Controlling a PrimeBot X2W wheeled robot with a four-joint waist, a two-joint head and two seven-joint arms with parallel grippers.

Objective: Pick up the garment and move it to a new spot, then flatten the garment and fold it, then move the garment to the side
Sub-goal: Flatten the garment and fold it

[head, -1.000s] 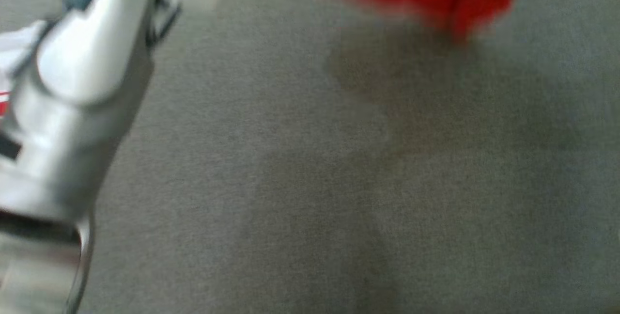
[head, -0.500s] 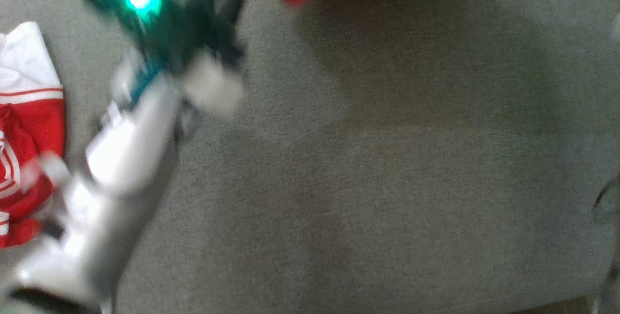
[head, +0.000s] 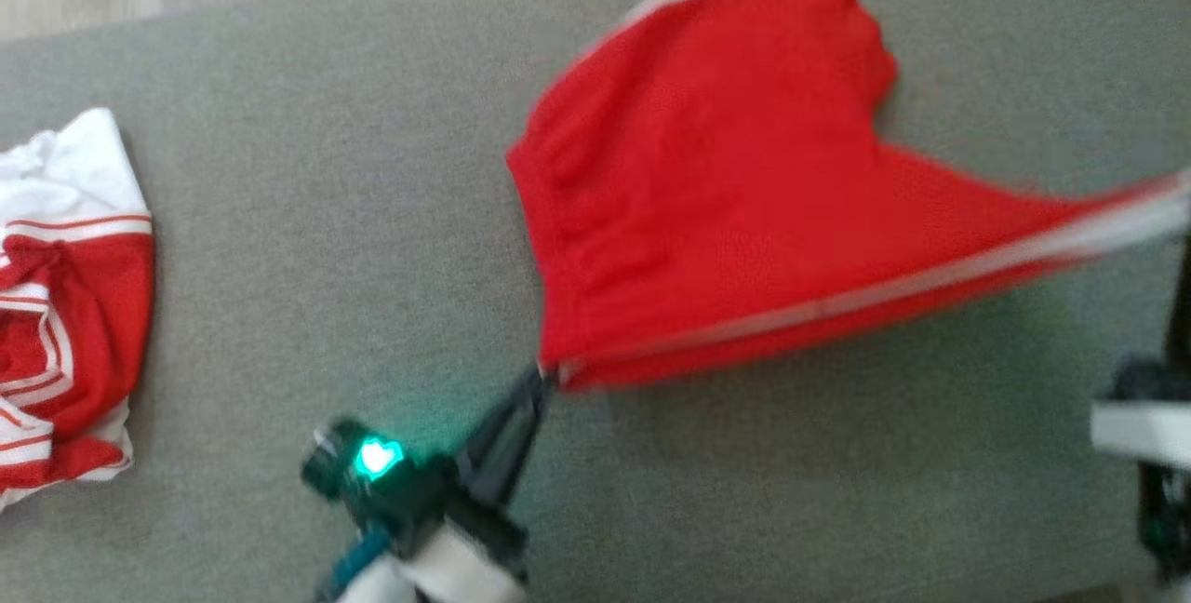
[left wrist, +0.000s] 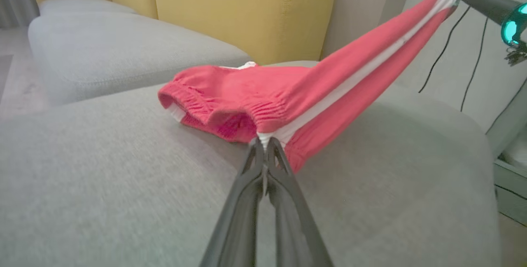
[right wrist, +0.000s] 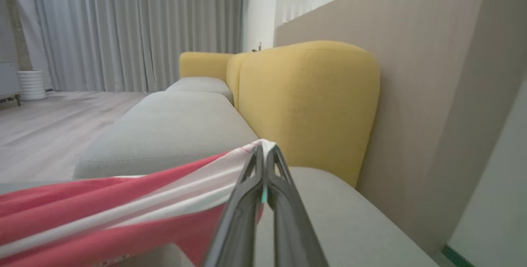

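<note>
The pair of red jersey shorts with a white side stripe [head: 707,194] is stretched between both hands over the grey fabric sofa seat [head: 372,166]. The left hand [left wrist: 264,142] is pinched fully closed on the corner where the elastic waistband meets the stripe, low and close to the cushion. The right hand [right wrist: 264,148] is likewise clamped tight on the far end of the striped edge, at the leg hem, and holds it higher, so the stripe runs taut and slanted between them. The rest of the shorts sags onto the seat in front of the yellow padded backrest [left wrist: 243,11], waistband bunched and open.

A crumpled red-and-white garment [head: 74,305] lies well apart at the left end of the seat.

By my reading, the pick-up is done and the carry to a new spot is under way or nearly over. Laying the shorts flat, smoothing, folding and setting them aside are all not yet done.
</note>
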